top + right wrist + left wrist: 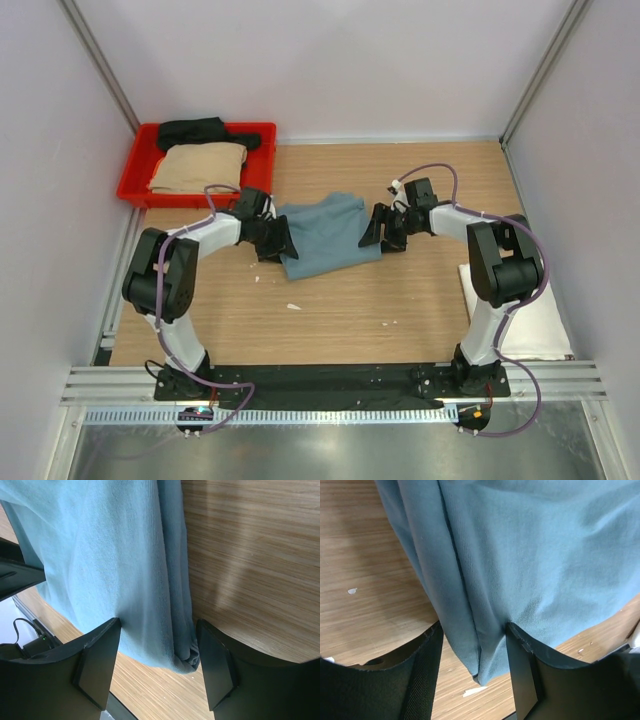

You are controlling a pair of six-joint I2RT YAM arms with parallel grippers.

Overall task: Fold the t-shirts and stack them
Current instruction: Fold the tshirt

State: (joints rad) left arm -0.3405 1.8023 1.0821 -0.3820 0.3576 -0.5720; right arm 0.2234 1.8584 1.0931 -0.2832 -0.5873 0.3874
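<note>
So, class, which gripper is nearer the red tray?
Left. The left gripper is at the left edge of the teal-blue t-shirt, close to the red tray; the right gripper is at its right edge, farther from the tray.

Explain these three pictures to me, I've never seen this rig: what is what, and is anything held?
Two robot arms, bolted at the near edge of the table. The wide picture looks down from above and behind them; the other two come from wrist cameras, black fingers at the bottom. A teal-blue t-shirt lies mid-table. The left gripper and the right gripper each have an edge of it between their fingers; whether pinched, I cannot tell. A tan shirt and a black shirt sit in the red tray; a white board lies far right.
</note>
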